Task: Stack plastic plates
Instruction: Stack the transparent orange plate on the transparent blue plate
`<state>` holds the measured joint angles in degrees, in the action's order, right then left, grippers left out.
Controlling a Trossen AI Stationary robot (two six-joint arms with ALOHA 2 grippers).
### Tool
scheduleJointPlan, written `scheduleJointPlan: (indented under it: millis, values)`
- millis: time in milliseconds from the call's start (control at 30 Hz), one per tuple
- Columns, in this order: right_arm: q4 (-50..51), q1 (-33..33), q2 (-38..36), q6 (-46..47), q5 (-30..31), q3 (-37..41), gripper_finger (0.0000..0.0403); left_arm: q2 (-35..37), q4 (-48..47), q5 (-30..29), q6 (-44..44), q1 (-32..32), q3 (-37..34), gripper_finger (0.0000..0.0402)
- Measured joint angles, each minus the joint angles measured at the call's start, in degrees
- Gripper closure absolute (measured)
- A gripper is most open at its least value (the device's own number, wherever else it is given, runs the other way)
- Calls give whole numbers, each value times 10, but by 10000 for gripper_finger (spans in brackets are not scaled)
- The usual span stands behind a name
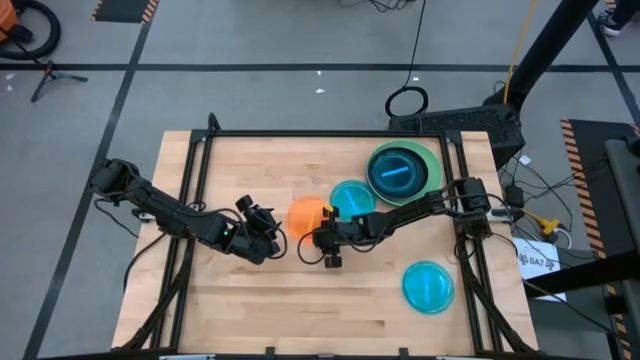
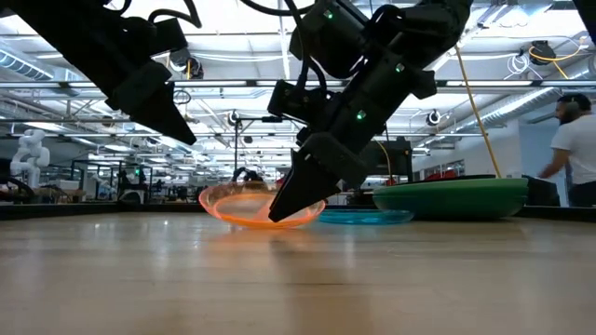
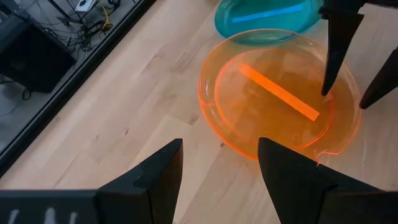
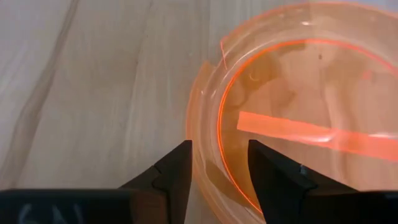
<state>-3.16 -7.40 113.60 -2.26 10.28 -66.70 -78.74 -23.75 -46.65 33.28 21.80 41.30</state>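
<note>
A translucent orange plate lies flat on the wooden table near its middle. My right gripper is open and straddles the plate's near rim, coming from the right. My left gripper is open and hovers just left of the plate, touching nothing. A cyan plate lies just beyond the orange one. Farther right, a blue plate sits on a stack of green plates. A third cyan plate lies alone by the near right. My right gripper has one finger over the inside of the orange plate and one outside it, with the rim in the gap. It comes slanting down from the table's right. I cannot tell whether a finger touches the rim. The plate rests on the table.
A black metal frame runs around the table's far and side edges. Bare wood lies along the near half of the table. In the low view a person stands in the room behind, far right.
</note>
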Motion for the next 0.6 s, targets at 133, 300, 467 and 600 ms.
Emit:
scheduleJointPlan:
  millis: [133,300,467,600]
  values:
    - [1,0,0,0,0,0,257,0,0,0,3,0,0,188]
    - [0,0,0,-2,0,0,260,0,0,0,1,0,0,188]
    - [-20,0,-7,-7,0,0,261,0,0,0,0,0,0,188]
    - [-22,0,-23,-11,0,-3,261,0,0,0,-1,0,0,188]
